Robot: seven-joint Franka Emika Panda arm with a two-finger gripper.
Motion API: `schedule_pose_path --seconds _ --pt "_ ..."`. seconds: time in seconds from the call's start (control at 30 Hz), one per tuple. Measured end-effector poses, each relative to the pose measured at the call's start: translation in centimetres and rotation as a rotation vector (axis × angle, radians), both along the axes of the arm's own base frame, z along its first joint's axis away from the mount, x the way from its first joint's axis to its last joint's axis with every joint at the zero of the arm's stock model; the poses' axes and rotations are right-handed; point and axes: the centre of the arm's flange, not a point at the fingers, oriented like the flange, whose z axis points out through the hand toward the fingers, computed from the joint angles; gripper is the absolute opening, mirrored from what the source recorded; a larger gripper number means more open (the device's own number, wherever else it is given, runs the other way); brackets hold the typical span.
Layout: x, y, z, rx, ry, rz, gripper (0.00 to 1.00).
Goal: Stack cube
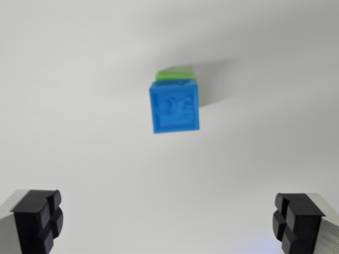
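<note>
Wrist view shows my tool (169,222) released, empty; blue cube (175,107) sits on green cube (175,73), so I'd retreat straight up, judging stack done

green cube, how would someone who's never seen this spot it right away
Start from the white table and find the blue cube near the middle. The green cube sits directly beneath it, only a lime edge peeking out at the blue cube's far side.
</note>
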Motion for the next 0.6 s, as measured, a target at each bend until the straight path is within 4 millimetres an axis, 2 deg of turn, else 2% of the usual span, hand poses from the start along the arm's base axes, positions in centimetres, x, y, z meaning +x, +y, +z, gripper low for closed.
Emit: schedule_pose_path --seconds 0.6 --pt "0.0 0.0 5.0 0.000 0.001 0.000 1.00"
